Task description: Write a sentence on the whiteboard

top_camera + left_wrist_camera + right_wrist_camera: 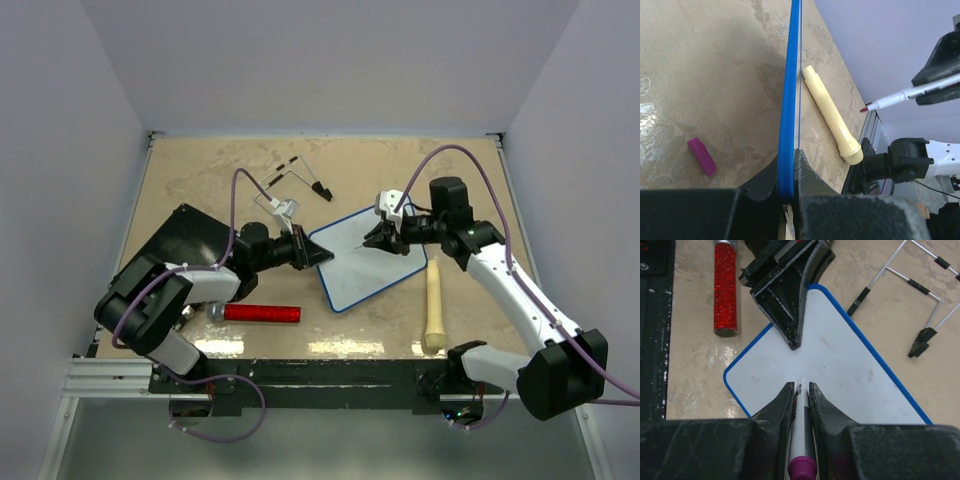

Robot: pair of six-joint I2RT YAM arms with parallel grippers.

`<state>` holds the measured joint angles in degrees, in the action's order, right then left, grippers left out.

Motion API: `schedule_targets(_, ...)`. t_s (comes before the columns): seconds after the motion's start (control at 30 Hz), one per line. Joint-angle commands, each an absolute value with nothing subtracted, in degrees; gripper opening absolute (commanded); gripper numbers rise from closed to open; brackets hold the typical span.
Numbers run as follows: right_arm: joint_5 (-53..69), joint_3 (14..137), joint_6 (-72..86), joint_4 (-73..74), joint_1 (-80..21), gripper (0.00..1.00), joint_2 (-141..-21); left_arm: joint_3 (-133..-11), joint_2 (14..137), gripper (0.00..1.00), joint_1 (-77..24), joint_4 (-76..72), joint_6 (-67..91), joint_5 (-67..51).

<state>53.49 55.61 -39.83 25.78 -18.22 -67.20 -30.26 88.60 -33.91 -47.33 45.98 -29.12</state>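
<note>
The whiteboard (370,265) lies mid-table, a white face with a blue rim (789,100), turned diamond-wise in the right wrist view (855,370). I see no sentence on it, only faint smudges. My left gripper (318,252) is shut on the board's left corner, and its jaws pinch the blue edge (790,155). My right gripper (380,238) is shut on a white marker (801,425) with a purple end, over the board's upper part (800,386). The marker's red tip (863,109) hangs clear of the board's face.
A red glitter cylinder (262,313) lies left of the board and a cream wooden pin (433,305) lies to its right. A wire stand (290,185) sits behind it. A black slab (185,240) lies far left. A purple cap (702,156) rests on the table.
</note>
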Motion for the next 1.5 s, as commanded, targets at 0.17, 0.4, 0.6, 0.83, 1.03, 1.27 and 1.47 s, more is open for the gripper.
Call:
schedule_targets(0.17,45.6,53.5,-28.8,9.4,-21.5,0.00,-65.9,-32.3,91.4,0.00,-34.5,-55.5,51.4,-28.8)
schedule_targets(0.4,45.7,51.3,-23.0,3.8,-22.7,0.00,-67.7,-31.6,91.9,0.00,-34.6,-58.8,53.0,-25.2)
schedule_targets(0.6,42.8,50.1,-18.5,0.3,-22.7,0.00,-69.7,-30.9,91.6,0.00,-34.6,-60.5,51.2,-24.1)
schedule_targets(0.83,40.2,48.3,-15.8,-4.0,-23.2,0.00,-70.8,-29.8,91.9,0.00,-34.6,-62.3,51.3,-24.3)
schedule_targets(1.03,37.4,48.3,-15.8,-4.4,-24.2,0.00,-71.8,-30.1,92.4,0.00,-34.7,-62.3,51.6,-24.5)
schedule_targets(1.27,35.9,48.9,-16.1,-3.8,-24.8,0.00,-72.9,-30.3,92.7,0.00,-34.8,-62.3,51.3,-24.9)
schedule_targets(1.47,34.6,49.1,-16.0,-3.9,-25.2,0.00,-73.7,-30.5,92.8,0.00,-35.0,-62.5,51.2,-25.3)
